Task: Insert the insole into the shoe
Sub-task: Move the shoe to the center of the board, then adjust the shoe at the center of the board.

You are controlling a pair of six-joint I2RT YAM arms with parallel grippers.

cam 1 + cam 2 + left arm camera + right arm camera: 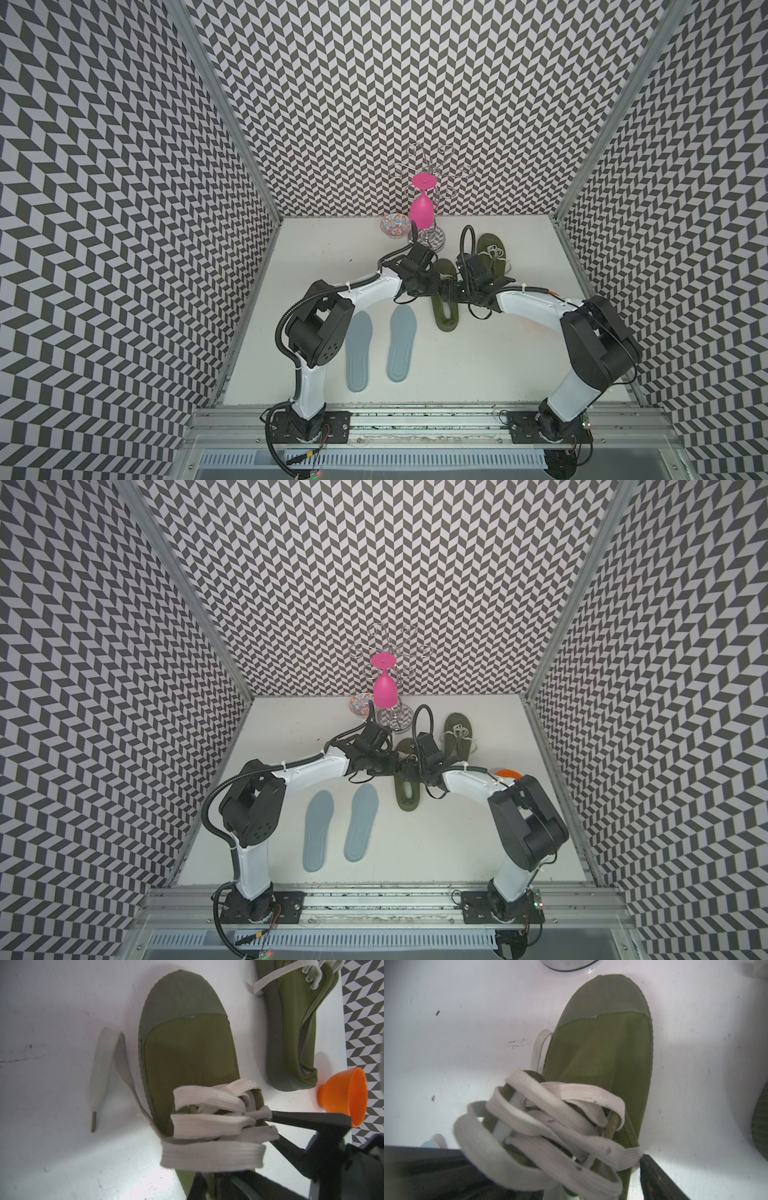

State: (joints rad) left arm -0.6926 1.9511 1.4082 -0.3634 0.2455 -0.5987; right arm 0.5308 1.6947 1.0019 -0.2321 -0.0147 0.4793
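**Clerk:** Setting?

**Keeper:** Booth with black-and-white chevron walls [374,83]. White tabletop [498,365], scuffed.

**Clerk:** The shoe?

**Keeper:** One olive shoe [451,326], canvas, with slack pale laces [207,1105]. It sits sole down, directly beneath both hands. The heel end juts toward the arm bases.

**Clerk:** Hands?

**Keeper:** Left hand [434,286]: fingers nearly together, pinching the olive shoe's upper edge by the lacing, as far as its wrist view shows. Right hand [276,1127]: fingers spread with lacing between them. Whether they press on it, I cannot tell.

**Clerk:** Insoles?

**Keeper:** Two, grey-blue, flat and side by side, not touching: outer insole [358,351] and inner insole [402,343]. Both are outside the shoe and well apart from the hands, on the base side of the left hand, beside that arm's elbow.

**Clerk:** Sundries?

**Keeper:** Second shoe [492,257], just beyond the right hand. Orange cup [345,1095], near the right forearm. Beyond the left hand are a pink goblet [422,212], inverted on a wire rack [432,170], and a patterned bowl [395,226].
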